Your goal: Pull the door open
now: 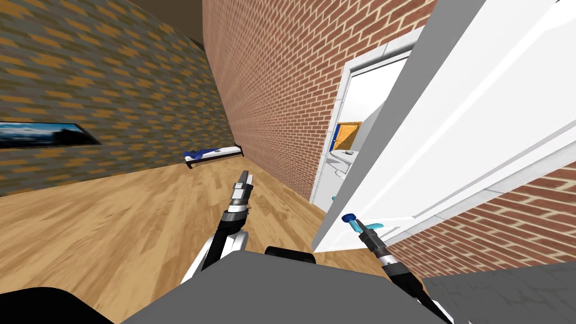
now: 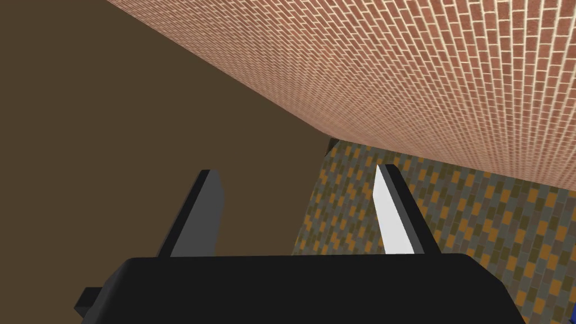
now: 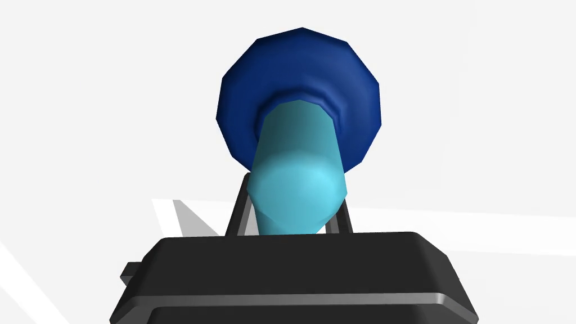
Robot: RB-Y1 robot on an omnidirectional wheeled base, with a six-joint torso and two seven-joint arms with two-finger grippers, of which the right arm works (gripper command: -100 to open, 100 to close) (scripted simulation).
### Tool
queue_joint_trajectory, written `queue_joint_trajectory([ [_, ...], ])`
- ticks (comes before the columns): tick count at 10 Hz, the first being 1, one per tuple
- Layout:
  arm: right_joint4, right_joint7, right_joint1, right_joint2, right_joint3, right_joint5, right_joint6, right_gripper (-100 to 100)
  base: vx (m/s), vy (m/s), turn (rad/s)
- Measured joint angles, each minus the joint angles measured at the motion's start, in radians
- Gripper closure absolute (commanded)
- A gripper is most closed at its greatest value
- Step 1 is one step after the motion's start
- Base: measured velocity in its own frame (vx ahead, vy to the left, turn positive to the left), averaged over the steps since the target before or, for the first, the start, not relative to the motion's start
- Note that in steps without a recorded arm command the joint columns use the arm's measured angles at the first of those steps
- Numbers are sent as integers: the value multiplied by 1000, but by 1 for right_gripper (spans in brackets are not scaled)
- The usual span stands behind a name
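the right gripper [image 3: 289, 216] is clamped on the door's handle [image 3: 296, 169], its two thin fingers [image 3: 238, 212] pressing either side of a light blue lever whose free end points back toward the dark gripper body. the lever springs from a round dark blue base [image 3: 360, 84] set flat against the white door [image 3: 478, 112]. from the head view the right arm reaches up and forward from beside the chest to this handle, which sits low on the door close to its free edge. the door stands ajar, its free edge swung out toward the robot, with its panel filling the upper right of the view. just past that edge, a white door frame [image 1: 344, 101] is set in a red brick wall [image 1: 281, 84], and through the gap shows a bright white room with an orange and blue framed thing [image 1: 346, 135] on its far side. the left gripper [image 1: 246, 179] is held out over the wooden floor [image 1: 112, 225], well apart from the door, with its fingers spread and nothing between them. further off, a low bench with a blue top [image 1: 212, 153] stands at the foot of a grey and orange patterned wall [image 1: 84, 73], where a dark framed picture [image 1: 45, 134] hangs.
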Motion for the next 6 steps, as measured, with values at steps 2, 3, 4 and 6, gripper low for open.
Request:
queue_joint_trajectory([
  [2, -22, 2, 25, -15, 8, -10, -7, 100, -191, -87, 174],
  [3, 0, -2, 20, -13, 14, -12, -24, 100, -186, -86, 148],
  [4, 8, -5, 23, -16, 18, -15, -39, 100, -179, -78, 116],
  [6, 15, -8, 25, -16, 24, -17, -50, 100, -88, -32, 38],
])
